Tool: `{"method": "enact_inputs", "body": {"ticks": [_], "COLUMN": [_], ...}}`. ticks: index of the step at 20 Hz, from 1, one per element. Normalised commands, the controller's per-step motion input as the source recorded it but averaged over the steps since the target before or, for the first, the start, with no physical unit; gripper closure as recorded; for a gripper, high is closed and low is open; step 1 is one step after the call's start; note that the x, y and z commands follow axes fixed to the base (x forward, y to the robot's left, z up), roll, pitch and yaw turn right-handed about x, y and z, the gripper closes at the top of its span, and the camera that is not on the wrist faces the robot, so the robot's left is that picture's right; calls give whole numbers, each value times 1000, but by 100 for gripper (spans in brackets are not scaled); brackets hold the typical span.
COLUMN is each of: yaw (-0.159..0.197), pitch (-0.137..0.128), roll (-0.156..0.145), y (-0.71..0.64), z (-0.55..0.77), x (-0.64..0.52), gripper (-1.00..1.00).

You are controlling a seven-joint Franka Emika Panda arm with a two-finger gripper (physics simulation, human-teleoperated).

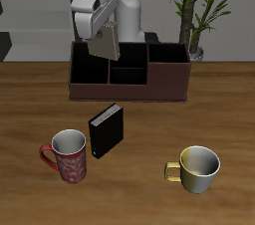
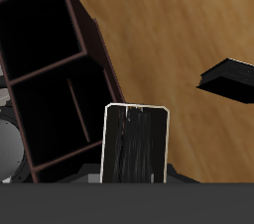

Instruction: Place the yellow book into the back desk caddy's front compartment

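We see the claw (image 1: 103, 42) raised above the back desk caddy (image 1: 127, 73), closed on the yellow book (image 1: 105, 43), which hangs upright from it with its lower edge over the end cell of the caddy that lies below the arm. In the wrist view the book (image 2: 136, 145) shows as a dark, pale-edged slab held right at the claw, with the caddy's (image 2: 60, 79) open cells beside and beneath it; the book does not touch the caddy walls as far as we can tell. The front compartment (image 1: 127, 74), the small cell in the caddy's divided middle section, lies just beside the hanging book, toward the caddy's centre.

On the table (image 1: 30, 110), nearer the front edge, a black book (image 1: 107, 130) stands upright, well apart from the caddy. A red patterned mug (image 1: 67, 156) stands beside it, and a yellow mug (image 1: 197, 168) sits farther off along the front. A potted plant (image 1: 196, 10) stands behind the caddy's far end.
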Motion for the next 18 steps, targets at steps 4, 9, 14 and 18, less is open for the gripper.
{"method": "enact_inputs", "body": {"ticks": [4, 9, 14, 18], "yaw": [14, -70, 1, 36], "pitch": [0, 5, 9, 21], "roll": [-44, 0, 11, 59], "y": [119, 194, 68, 496], "z": [27, -32, -52, -193], "x": [196, 159, 60, 17], "gripper": [100, 100, 100, 100]}}
